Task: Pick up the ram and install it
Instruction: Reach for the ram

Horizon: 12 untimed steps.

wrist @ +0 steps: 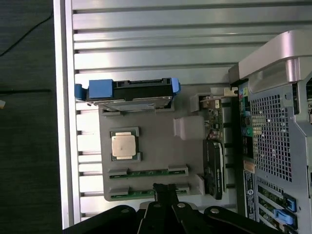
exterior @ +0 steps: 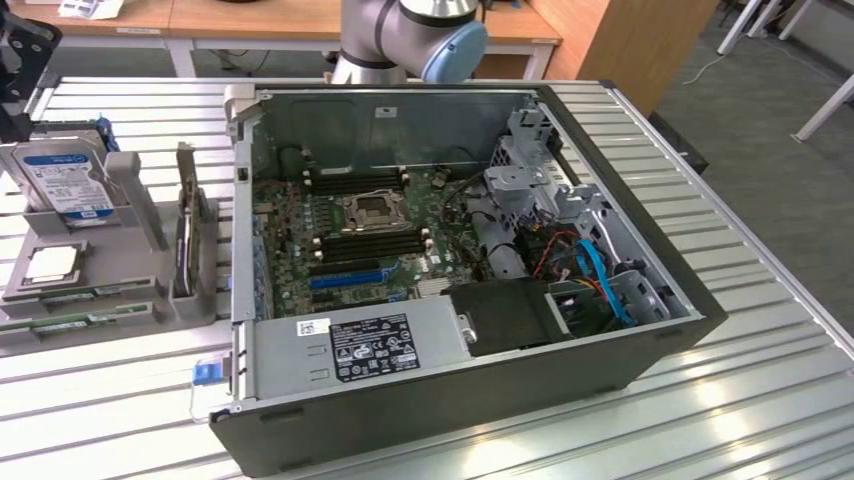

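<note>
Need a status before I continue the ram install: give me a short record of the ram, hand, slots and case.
ram: inner stick and outer stick, both standing on edge in the grey tray
hand: shut, empty, above the tray, nearest the outer stick
motherboard slots: look empty
case: open, on its side on the slatted table
hard drive: upright in the tray

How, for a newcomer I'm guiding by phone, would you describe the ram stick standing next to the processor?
At the exterior view's left, beside the open computer case, sits a grey parts holder. Two thin green sticks stand on edge along its edge nearest that camera; the ram is the one next to the square silver processor, the second stick standing outside it.
</note>
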### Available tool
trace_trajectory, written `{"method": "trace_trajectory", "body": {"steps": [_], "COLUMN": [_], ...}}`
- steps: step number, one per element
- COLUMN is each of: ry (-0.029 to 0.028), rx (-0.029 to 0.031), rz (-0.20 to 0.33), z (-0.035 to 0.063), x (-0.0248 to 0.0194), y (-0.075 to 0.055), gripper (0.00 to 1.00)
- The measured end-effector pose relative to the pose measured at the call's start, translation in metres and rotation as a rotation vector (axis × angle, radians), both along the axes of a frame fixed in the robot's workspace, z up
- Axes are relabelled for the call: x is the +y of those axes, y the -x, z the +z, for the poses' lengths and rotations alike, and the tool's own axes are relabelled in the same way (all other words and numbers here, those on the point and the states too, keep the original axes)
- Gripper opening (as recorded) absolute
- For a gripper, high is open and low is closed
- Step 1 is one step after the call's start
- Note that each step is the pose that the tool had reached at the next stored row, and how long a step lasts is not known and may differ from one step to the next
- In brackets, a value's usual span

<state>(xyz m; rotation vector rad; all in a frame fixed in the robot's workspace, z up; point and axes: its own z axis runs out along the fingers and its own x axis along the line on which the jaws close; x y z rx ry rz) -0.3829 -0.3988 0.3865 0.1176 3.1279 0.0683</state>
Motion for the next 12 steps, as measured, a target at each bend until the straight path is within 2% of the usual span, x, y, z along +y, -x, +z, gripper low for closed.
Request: {"method": "trace_trajectory", "body": {"steps": [12], "ry": [0.0], "rx": [0.0029], "rz": [0.0], "z": [-0.0005], "x": [0.0], "y": [0.017], "gripper": [0.1]}}
